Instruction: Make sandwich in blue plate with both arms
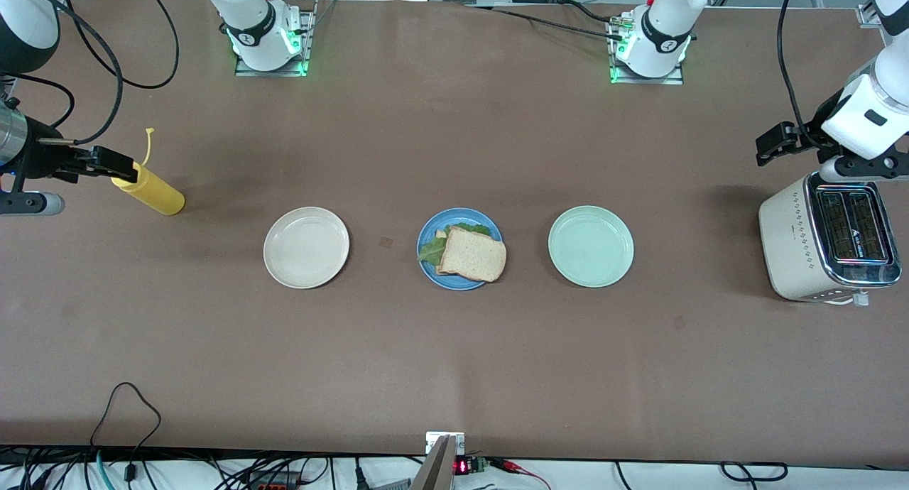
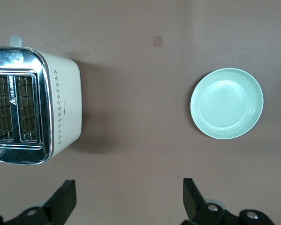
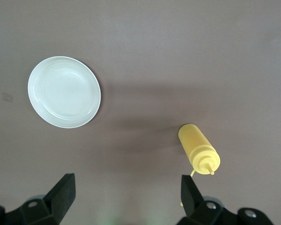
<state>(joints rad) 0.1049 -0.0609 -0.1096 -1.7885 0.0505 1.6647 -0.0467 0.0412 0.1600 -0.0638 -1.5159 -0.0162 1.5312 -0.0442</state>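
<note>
The sandwich (image 1: 474,254) lies on the blue plate (image 1: 460,283) at the middle of the table. Its top bread slice sits a little askew, and green lettuce (image 1: 431,251) pokes out from under it toward the right arm's end. My left gripper (image 1: 773,143) (image 2: 129,190) hangs open and empty in the air beside the toaster, at the left arm's end. My right gripper (image 1: 106,165) (image 3: 126,187) also hangs open and empty, over the table next to the yellow bottle at the right arm's end. Neither wrist view shows the blue plate.
A cream-white plate (image 1: 306,247) (image 3: 64,92) and a mint-green plate (image 1: 591,246) (image 2: 227,103) flank the blue one, both bare. A cream toaster (image 1: 827,236) (image 2: 35,105) stands at the left arm's end. A yellow squeeze bottle (image 1: 150,190) (image 3: 198,147) stands upright.
</note>
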